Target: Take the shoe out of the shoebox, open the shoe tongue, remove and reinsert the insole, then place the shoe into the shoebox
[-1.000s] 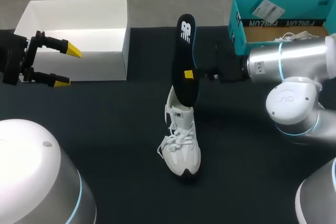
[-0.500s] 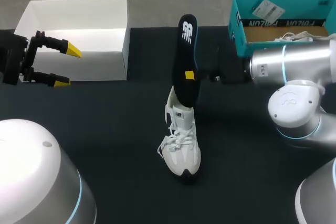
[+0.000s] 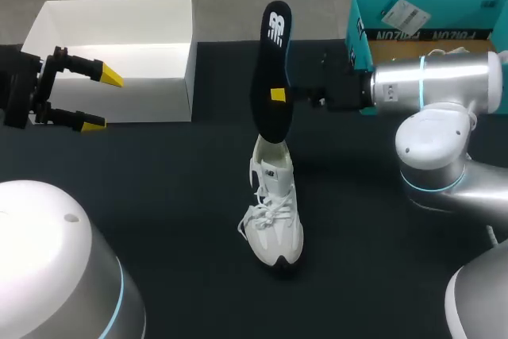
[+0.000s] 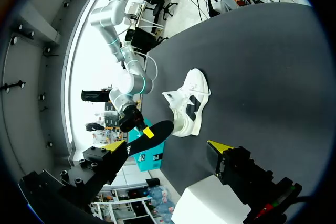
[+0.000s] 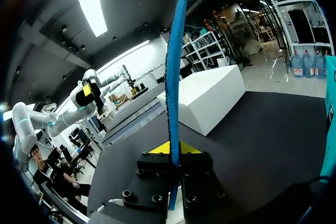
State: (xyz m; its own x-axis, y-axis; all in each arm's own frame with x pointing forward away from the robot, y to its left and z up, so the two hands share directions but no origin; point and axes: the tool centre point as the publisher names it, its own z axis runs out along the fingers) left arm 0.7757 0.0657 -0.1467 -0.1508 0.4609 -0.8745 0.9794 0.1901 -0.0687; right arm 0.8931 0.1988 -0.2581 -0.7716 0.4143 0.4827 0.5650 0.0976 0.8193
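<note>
Pinching the insole across its two flat faces, my right end effector has it standing on end, dark face toward me. The lower tip is right at the heel opening of the shoe; I cannot tell whether the tip is just inside the collar or just clear of it. In the right wrist view the blue edge runs straight up between the pressed fingers, so the grip is mid-length and square. Judgement: upright and in line with the shoe mouth is the sensible attitude for sliding it along the opening, either way. The shoe sits on its sole mid-table, toe toward me and laces loose, with nothing holding it. A downward push could tip or skate it. The left end effector is spread and holds nothing. It hovers at the left edge of the table, in front of the white box and well apart from the shoe, so it keeps out of the working lane but offers no bracing. The teal shoebox waits at the far right, behind the right arm.
</note>
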